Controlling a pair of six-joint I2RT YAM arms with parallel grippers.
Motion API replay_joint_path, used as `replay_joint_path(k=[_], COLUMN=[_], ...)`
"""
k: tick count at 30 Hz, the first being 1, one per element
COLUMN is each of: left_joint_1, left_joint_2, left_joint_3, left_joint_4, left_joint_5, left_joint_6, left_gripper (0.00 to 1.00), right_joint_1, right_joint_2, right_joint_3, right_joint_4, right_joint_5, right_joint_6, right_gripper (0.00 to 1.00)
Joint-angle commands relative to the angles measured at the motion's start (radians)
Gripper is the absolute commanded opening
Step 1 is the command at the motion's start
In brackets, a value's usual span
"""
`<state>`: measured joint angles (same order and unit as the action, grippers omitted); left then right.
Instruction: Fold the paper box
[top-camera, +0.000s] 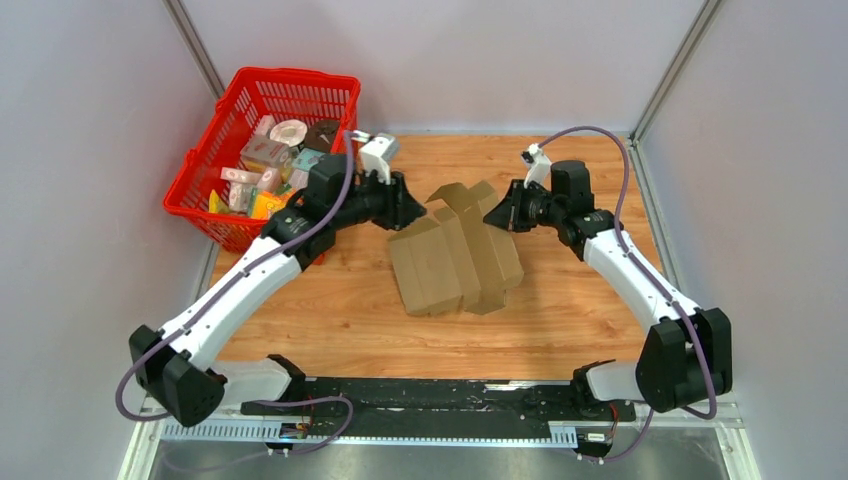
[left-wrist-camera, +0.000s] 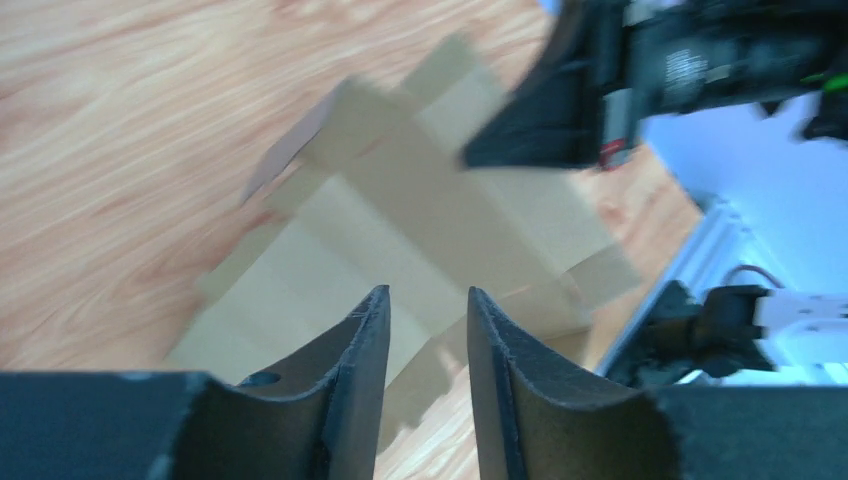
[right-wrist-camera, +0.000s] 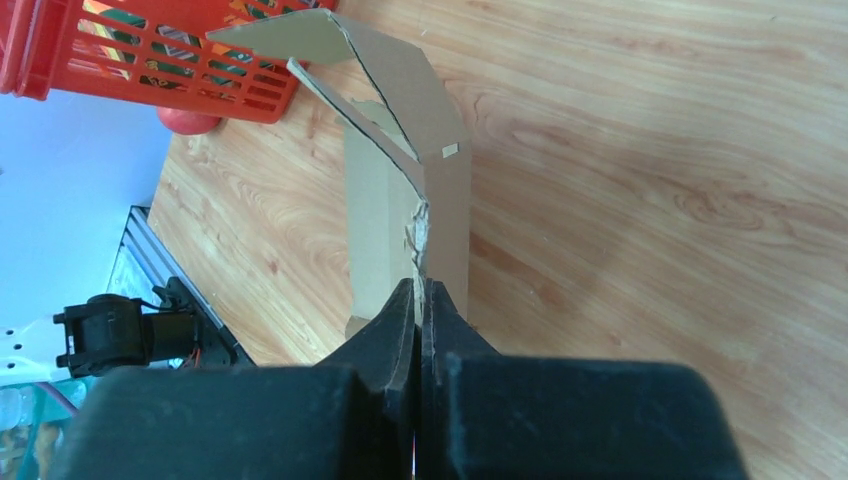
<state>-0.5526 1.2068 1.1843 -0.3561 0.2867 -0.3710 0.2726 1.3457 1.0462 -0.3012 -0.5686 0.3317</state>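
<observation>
Brown paper box (top-camera: 440, 265), right end effector (right-wrist-camera: 418, 300) pinching its flap, left end effector (left-wrist-camera: 428, 310) parted

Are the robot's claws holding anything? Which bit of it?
The right claw pinches the cardboard box by a thin raised edge. The left claw is open and holds nothing.

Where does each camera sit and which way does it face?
Top external: above and behind the arms, looking down on the table, paper box and red basket; both arms show.
Left wrist: on the left arm, facing the box past the open left gripper.
Right wrist: on the right arm, looking along the right gripper, shut on a box edge, toward the basket.
All three see the box; top and right wrist share the basket.
</observation>
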Motion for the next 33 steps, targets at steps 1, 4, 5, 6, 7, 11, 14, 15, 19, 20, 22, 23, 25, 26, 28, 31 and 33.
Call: replay_joint_path(k=[1,4,5,6,7,11,14,15,19,20,22,23,25,26,28,31,33], left_joint_1=[-0.124,-0.130,-0.130,-0.129,-0.129,-0.130,-0.133,-0.135,-0.156,-0.162,-0.182,-0.188,-0.202,-0.205,-0.219,-0.246,-0.257], left_joint_2=[0.131,0.230,0.253,0.304,0.333,0.468,0.505,0.504,0.473,0.468,0.447,0.441,0.435,0.435,0.433,0.427,0.421], left_joint_3=[0.153,0.246,0.268,0.291,0.349,0.497,0.508,0.489,0.416,0.404,0.365,0.353,0.330,0.327,0.313,0.293,0.288], left_joint_4=[0.101,0.082,0.082,0.072,0.053,-0.041,-0.037,-0.024,0.046,0.054,0.075,0.091,0.114,0.117,0.134,0.160,0.158], left_joint_5=[-0.007,-0.084,-0.102,-0.113,-0.132,-0.074,-0.044,-0.044,-0.018,-0.017,-0.034,-0.035,-0.040,-0.040,-0.044,-0.069,-0.093], left_joint_6=[-0.023,-0.040,-0.029,-0.025,-0.020,0.000,-0.014,-0.019,-0.049,-0.052,-0.063,-0.066,-0.083,-0.089,-0.103,-0.114,-0.117], left_gripper=[0.38,0.32,0.32,0.32,0.31,0.26,0.20,0.18,0.10,0.08,0.06,0.06,0.04,0.04,0.02,0.01,0.04], right_joint_1=[0.008,0.023,0.028,0.033,0.037,0.059,0.057,0.057,0.059,0.059,0.060,0.060,0.060,0.060,0.060,0.060,0.060], right_joint_2=[-0.059,-0.075,-0.077,-0.079,-0.082,-0.115,-0.129,-0.132,-0.129,-0.128,-0.125,-0.125,-0.125,-0.125,-0.125,-0.128,-0.131], right_joint_3=[-0.061,-0.113,-0.127,-0.132,-0.133,-0.143,-0.150,-0.152,-0.153,-0.153,-0.153,-0.155,-0.158,-0.158,-0.158,-0.163,-0.163], right_joint_4=[0.141,0.209,0.218,0.230,0.231,0.235,0.244,0.244,0.249,0.251,0.249,0.251,0.261,0.261,0.263,0.269,0.261], right_joint_5=[-0.043,-0.083,-0.105,-0.115,-0.120,-0.113,-0.103,-0.099,-0.096,-0.090,-0.093,-0.100,-0.108,-0.108,-0.106,-0.117,-0.111], right_joint_6=[0.070,0.052,0.044,0.040,0.035,0.010,0.010,0.013,0.024,0.024,0.032,0.035,0.041,0.044,0.043,0.050,0.049], right_gripper=[0.00,0.00,0.00,0.00,0.00,0.00,0.00,0.00,0.00,0.00,0.00,0.00,0.00,0.00,0.00,0.00,0.00])
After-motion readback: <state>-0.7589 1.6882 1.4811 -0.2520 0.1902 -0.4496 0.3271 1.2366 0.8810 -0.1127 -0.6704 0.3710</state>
